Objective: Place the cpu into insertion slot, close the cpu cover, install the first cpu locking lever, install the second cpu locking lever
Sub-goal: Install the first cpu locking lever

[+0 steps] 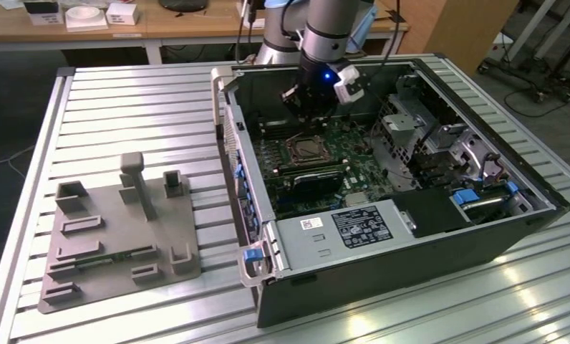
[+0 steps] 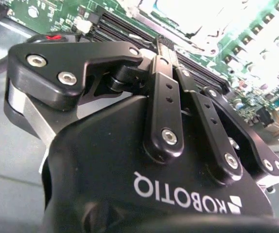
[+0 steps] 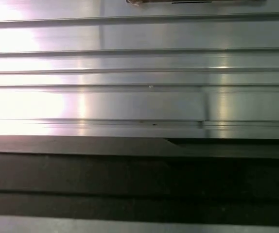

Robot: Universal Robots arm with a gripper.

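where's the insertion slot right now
In the exterior view the insertion slot sits on the green board inside the open computer case, just below the end effector.

The arm [image 1: 325, 29] is a round silver-grey tube with pale blue joint caps, a small blue light glowing at its wrist. The claw [image 2: 166, 48] is glossy black, its flat linkage bars pinned with silver hex screws, white lettering across the body and a small red mark near one knuckle.
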